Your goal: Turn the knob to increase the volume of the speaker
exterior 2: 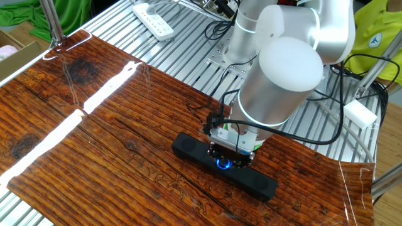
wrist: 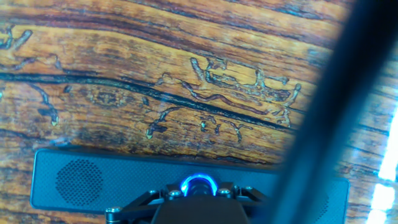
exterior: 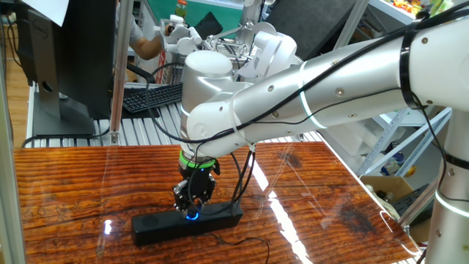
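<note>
On the left part of the glossy brown wooden table [exterior: 66,183] we see the long matte-black speaker [exterior: 154,226] lying flat. At its middle, our black two-finger gripper [exterior: 193,207] sits over the small blue-lit round knob [exterior: 193,215]. The fingers seem drawn in around it, though we cannot tell if they grip. We judge the reach done and the turning left. To the right, the white arm [exterior: 308,95] slopes down, wrist vertical.

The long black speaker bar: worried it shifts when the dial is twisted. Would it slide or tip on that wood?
The long matte-black speaker bar lies flat and low, so tipping seems unlikely. The glossy wooden tabletop may let it slide or pivot. The gripper sits at its blue-lit round knob, midway along.
</note>
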You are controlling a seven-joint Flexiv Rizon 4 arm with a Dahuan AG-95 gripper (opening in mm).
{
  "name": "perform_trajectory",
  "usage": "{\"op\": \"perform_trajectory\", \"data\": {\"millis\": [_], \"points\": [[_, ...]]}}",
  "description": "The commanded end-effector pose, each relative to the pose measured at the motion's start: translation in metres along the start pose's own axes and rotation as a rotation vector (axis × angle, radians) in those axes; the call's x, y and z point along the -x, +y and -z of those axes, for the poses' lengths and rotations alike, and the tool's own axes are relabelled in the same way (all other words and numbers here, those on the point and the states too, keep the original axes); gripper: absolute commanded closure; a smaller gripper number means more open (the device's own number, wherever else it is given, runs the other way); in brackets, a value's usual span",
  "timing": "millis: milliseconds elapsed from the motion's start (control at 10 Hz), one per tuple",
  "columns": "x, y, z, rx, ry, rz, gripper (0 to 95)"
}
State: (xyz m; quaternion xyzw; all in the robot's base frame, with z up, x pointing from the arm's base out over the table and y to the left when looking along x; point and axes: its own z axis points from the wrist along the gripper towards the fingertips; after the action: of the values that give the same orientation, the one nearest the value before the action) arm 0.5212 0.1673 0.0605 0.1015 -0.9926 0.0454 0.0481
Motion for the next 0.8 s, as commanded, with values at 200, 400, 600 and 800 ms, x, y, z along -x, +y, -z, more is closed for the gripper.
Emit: {"op": "perform_trajectory", "data": {"millis": [200,400,600,800], "points": [[-0.0002,-0.0005,0.0008,0.027,0.002,-0.002,57.0],[-0.0004,-0.0005,0.0008,0.050,0.002,-0.007,57.0],[-0.0008,-0.0004,0.0006,0.072,-0.002,-0.013,57.0],[-0.0012,-0.0003,0.0004,0.089,-0.006,-0.018,57.0]]}}
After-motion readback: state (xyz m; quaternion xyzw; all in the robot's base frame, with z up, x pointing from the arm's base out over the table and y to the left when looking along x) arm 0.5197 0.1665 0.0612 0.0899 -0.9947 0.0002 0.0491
